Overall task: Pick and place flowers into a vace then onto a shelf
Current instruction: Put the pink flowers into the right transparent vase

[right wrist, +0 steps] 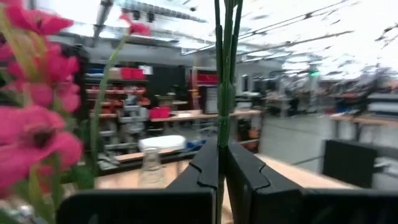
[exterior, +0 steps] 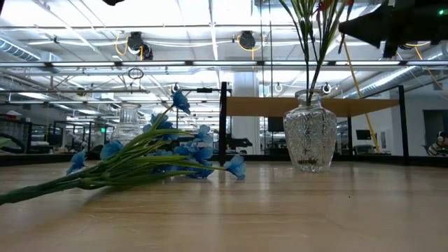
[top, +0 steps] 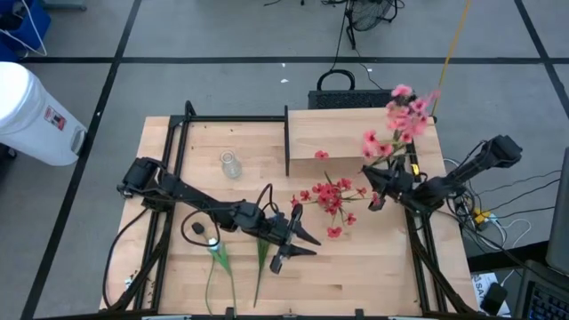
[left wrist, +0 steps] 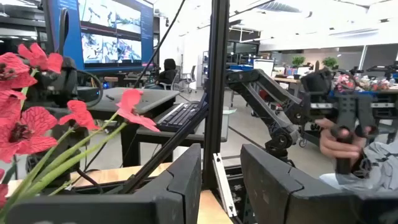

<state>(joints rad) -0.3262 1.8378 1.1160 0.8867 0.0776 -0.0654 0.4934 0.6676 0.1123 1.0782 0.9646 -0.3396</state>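
A glass vase (exterior: 311,136) stands on the table in front of the raised shelf (top: 347,133), with a spray of red flowers (top: 329,196) upright in it. A blue bunch (exterior: 161,154) lies flat on the table, its green stalks (top: 218,262) toward the near edge beside a white bud (top: 212,240). My right gripper (top: 378,194) is at the table's right, shut on a pink spray (top: 404,116) whose blossoms hang over the shelf's right end. My left gripper (top: 293,236) hovers open above the blue bunch, nothing between its fingers (left wrist: 186,180). My right gripper pinches the pink spray's thin green stalks (right wrist: 222,124) between its two shut fingers. The stalks run across the fingers. The spray is lifted clear of the table, its blossoms (right wrist: 31,134) above and beside the gripper. Its lower end shows just below the fingertips.
A small clear glass bottle (top: 231,165) stands at the table's left behind the left arm. Black frame rails (top: 178,151) border the table's left and right sides. The shelf's dark upright panel (top: 286,142) rises at its left end. A person's hand (left wrist: 339,140) shows beyond the table.
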